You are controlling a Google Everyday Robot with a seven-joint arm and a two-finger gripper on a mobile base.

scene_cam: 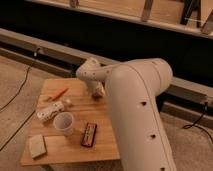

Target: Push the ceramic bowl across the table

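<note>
Bowl (99,93) barely shows, a dark bit at far-right of table (75,148), mostly hidden by gripper (96,90) right at it, grip state can't tell; cup (63,122), dark bar (89,134), orange stick (59,93) & sponge (36,146) lie apart, left/front.

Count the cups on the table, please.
1. The cup stands near the middle of the table, left of the dark bar. The pincer is at the far edge. The arm covers the right side, so another may be hidden.
</note>
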